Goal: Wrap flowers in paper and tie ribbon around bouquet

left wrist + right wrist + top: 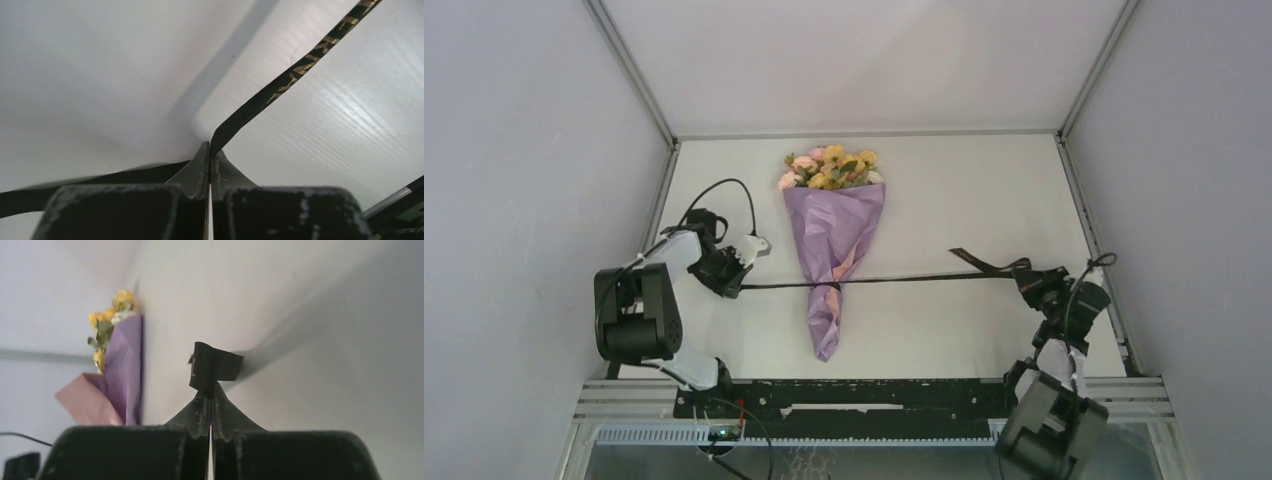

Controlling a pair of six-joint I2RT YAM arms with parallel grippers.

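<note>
While, from above, the bouquet [834,235] lies mid-way on the table [984,190], blooms to the far edge, the ribbon [904,279] crosses its waist between my left gripper [742,287] and right gripper [1024,272]. Left wrist: jaws clamped on ribbon leading up-right. Right wrist: jaws pinch a fold of it, bouquet to my left.

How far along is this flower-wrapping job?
Wrapping looks done: the flowers sit in a cone of paper. In hand: the left hand and right hand each pinch the ribbon, stretched across the cone's narrow waist. Left: securing the tie; no bow shows.
</note>
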